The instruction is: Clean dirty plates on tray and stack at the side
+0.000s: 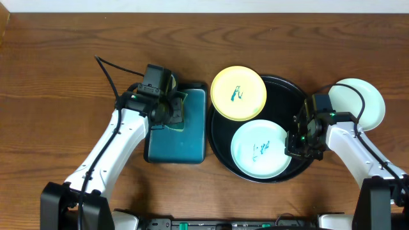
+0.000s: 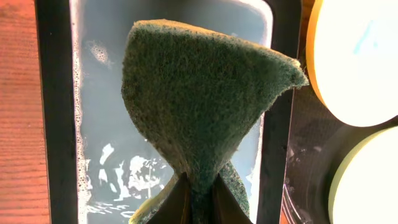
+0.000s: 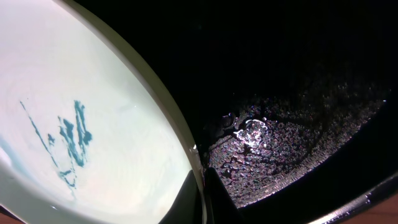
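The left gripper [image 1: 172, 110] hangs over the teal basin [image 1: 192, 137] of sudsy water, left of the round black tray [image 1: 291, 92]. Its fingers are pressed onto a green sponge [image 2: 199, 106] that folds between them. Two soiled plates lie on the tray, both streaked blue-green: a yellow plate [image 1: 238, 93] at the far left and a pale plate [image 1: 260, 149] nearer. The right gripper [image 3: 200, 182] pinches the pale plate's right rim above the tray's wet floor. A clean plate [image 1: 367, 105] sits on the table [image 1: 64, 64] just right of the tray, partly crossed by the right arm [image 1: 358, 150].
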Robot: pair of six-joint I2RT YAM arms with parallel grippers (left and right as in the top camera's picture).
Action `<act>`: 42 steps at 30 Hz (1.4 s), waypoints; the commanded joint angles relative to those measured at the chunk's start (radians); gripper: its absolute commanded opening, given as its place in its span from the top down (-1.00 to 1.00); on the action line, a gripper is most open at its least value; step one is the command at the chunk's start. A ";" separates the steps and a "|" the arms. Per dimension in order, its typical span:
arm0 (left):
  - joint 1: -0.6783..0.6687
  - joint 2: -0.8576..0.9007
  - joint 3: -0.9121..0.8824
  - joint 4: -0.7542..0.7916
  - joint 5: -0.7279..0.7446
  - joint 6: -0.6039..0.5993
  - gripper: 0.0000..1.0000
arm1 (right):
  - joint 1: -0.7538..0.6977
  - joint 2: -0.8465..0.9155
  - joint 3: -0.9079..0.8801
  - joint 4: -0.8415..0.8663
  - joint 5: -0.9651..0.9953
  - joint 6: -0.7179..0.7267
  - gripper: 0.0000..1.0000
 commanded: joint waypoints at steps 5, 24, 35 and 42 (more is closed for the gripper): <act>0.076 -0.012 0.021 0.031 0.265 0.139 0.85 | 0.011 -0.010 -0.005 0.000 0.005 0.005 0.98; 0.377 -0.011 -0.064 0.034 0.879 0.410 0.85 | 0.011 -0.010 -0.005 0.000 0.005 0.006 0.97; 0.388 -0.011 -0.064 0.034 0.880 0.410 0.85 | 0.011 -0.010 -0.005 0.000 0.005 0.005 0.98; 0.388 -0.011 -0.064 0.034 0.880 0.410 0.85 | 0.011 -0.010 -0.005 0.000 0.005 0.005 0.98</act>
